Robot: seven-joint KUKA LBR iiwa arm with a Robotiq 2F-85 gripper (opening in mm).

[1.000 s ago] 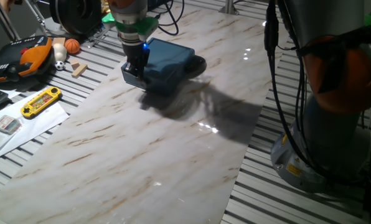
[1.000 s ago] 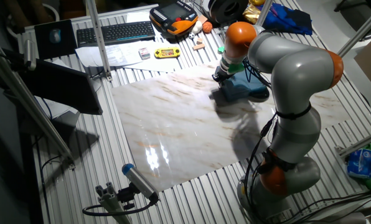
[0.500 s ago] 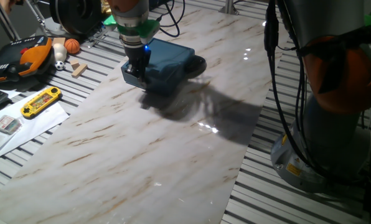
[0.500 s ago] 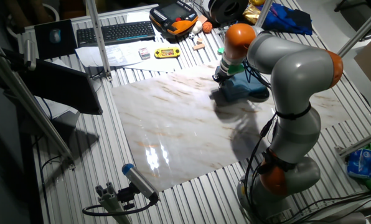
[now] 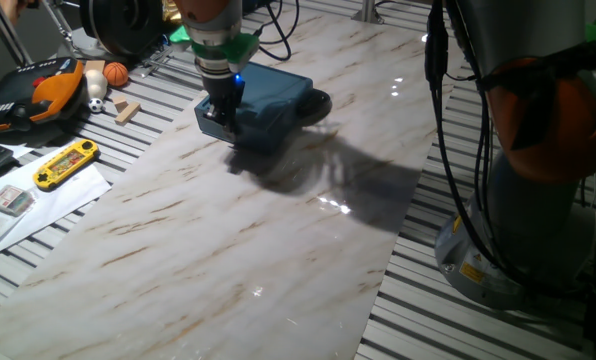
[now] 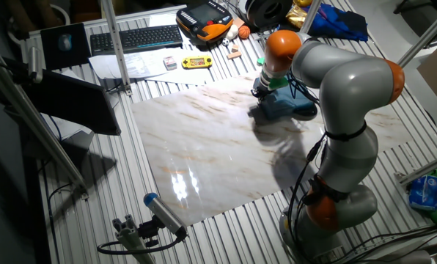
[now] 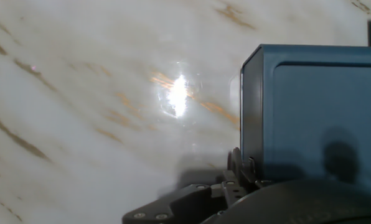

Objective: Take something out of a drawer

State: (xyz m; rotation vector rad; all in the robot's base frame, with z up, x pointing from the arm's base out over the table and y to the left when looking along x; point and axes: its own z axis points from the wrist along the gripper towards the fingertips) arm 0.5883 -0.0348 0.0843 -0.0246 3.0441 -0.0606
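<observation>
On the marble table (image 5: 178, 250) the dark blue box (image 5: 273, 100) looks shut, so its drawer (image 5: 214, 124) is unopened and the stick is hidden, presumably inside. My gripper (image 5: 221, 112) hangs at its front; finger spread unclear.

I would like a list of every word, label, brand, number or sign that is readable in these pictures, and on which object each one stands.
No text can be read in any view.
Yellow handheld game: markings too small and blurred.
Papers under it: print not readable.
Keyboard: key letters too small.
Yellow sticker on the robot base: blurred.
Dark blue box: plain, no label visible.
</observation>
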